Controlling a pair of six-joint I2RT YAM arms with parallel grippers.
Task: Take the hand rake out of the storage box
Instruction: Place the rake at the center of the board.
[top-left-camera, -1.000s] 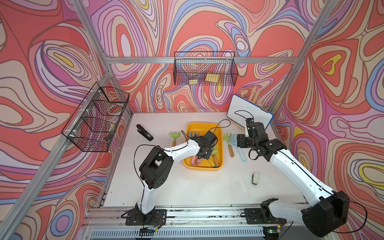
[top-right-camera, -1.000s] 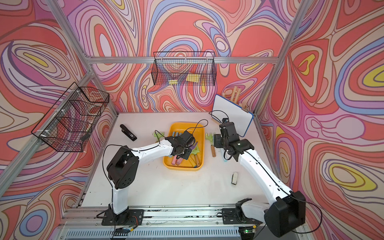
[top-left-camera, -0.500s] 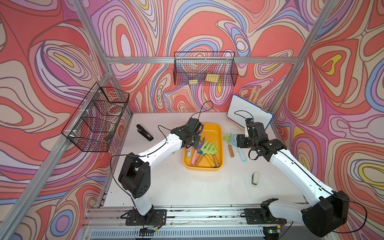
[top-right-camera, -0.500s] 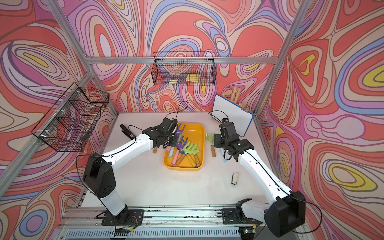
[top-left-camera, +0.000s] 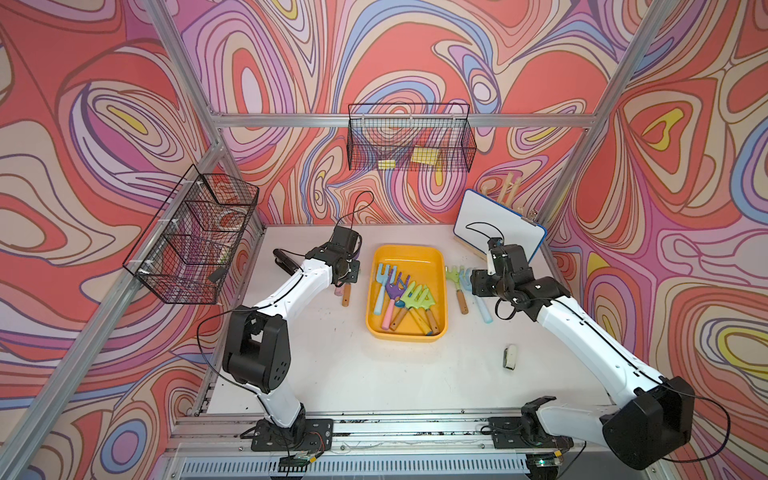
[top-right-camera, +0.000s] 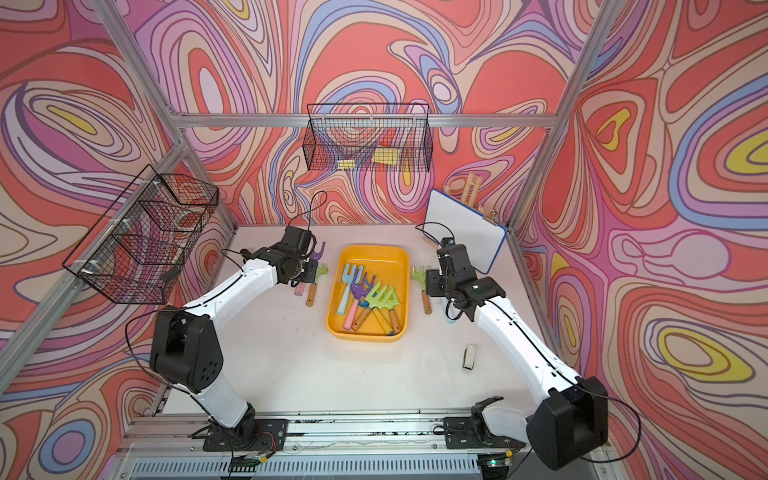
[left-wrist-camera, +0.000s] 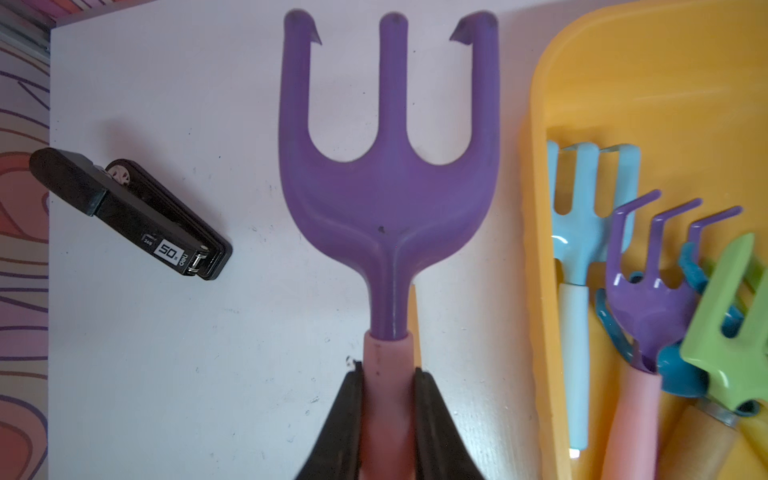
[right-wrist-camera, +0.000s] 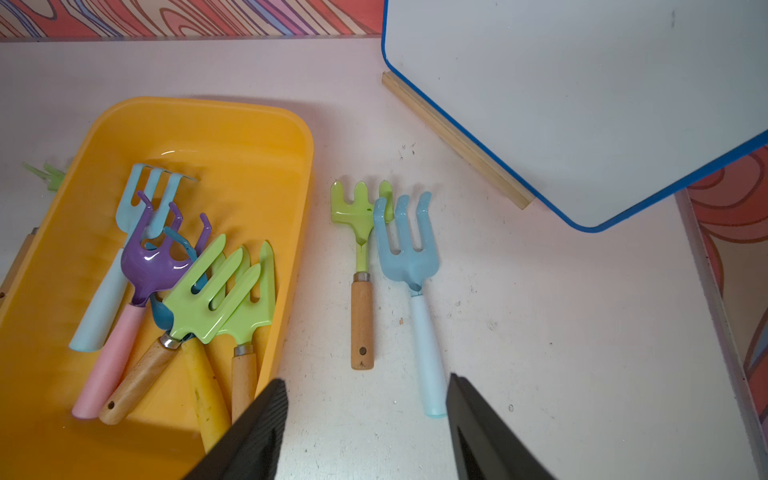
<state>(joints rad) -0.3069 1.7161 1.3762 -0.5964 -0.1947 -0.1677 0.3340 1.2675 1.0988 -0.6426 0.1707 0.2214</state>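
With the back wall at 12 o'clock in both top views, the box (top-left-camera: 405, 250) lies near the middle of the table (top-left-camera: 374, 382).

The left gripper (left-wrist-camera: 388, 374) is at 9 o'clock of the box, outside its rim. Its jaws are narrow and press the pink handle of a purple rake (left-wrist-camera: 388, 199) from both sides. The three tines of this rake point to 12 o'clock. The rake is out of the box, over a green rake on the table just beside the box wall. It is held up clear of the table. A black stapler (left-wrist-camera: 133, 216) lies at 9 o'clock of the purple rake, apart from it.

Inside the box a heap of rakes (top-left-camera: 401, 295) lies crossed one over another, the handles toward 6 o'clock.

The right gripper (right-wrist-camera: 366, 379) hangs at 3 o'clock of the box. Its jaws stand wide and nothing is between them. Under it, on the table, a green rake (right-wrist-camera: 360, 232) and a blue rake (right-wrist-camera: 409, 253) lie side by side, their heads overlapping and their tines to 12 o'clock.

A whiteboard (top-left-camera: 498, 228) stands tilted at 1 o'clock of the box. A small white object (top-left-camera: 510, 356) lies at 4 o'clock of the box, well apart; what it is one cannot tell.
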